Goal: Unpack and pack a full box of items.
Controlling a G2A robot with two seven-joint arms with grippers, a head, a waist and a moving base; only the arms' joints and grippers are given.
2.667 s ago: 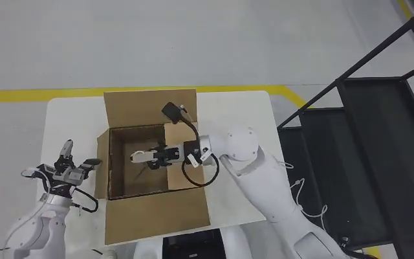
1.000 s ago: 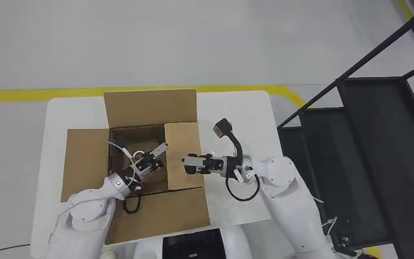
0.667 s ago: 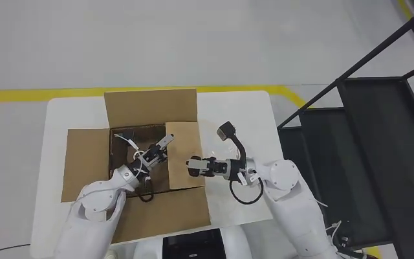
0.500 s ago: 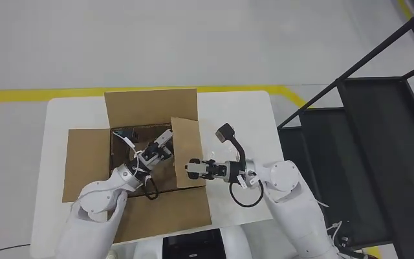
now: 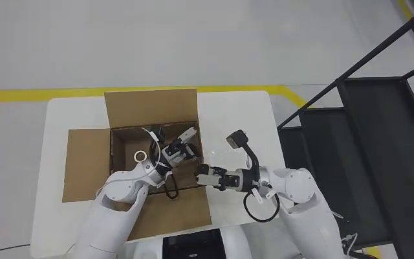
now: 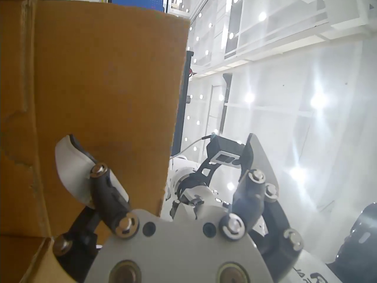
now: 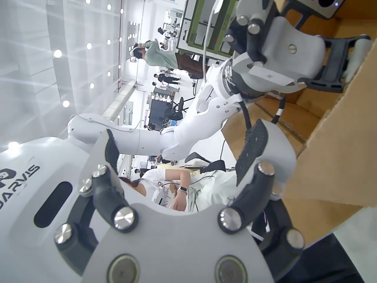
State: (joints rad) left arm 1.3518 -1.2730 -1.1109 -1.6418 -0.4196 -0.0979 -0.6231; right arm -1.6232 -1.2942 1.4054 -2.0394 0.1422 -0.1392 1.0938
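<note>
Left gripper [image 6: 159, 151], fingers [image 6: 73, 163] apart, sits inside the tabletop box [image 5: 84, 162] beside its upright right flap [image 6: 103, 89]; right gripper [image 7: 184, 136], likewise spread, outside. Opening step: flap probably needs folding outward next.

We find the box [image 5: 151, 107] open from above, with three of its flaps folded flat outward, so a gripper can come straight down into it. On the box's right side the fourth flap [image 6: 103, 89] stands upright. It forms a wall between the left gripper [image 6: 160, 151], spread wide inside the box, and the right gripper [image 7: 184, 136], also spread, just outside it.
</note>
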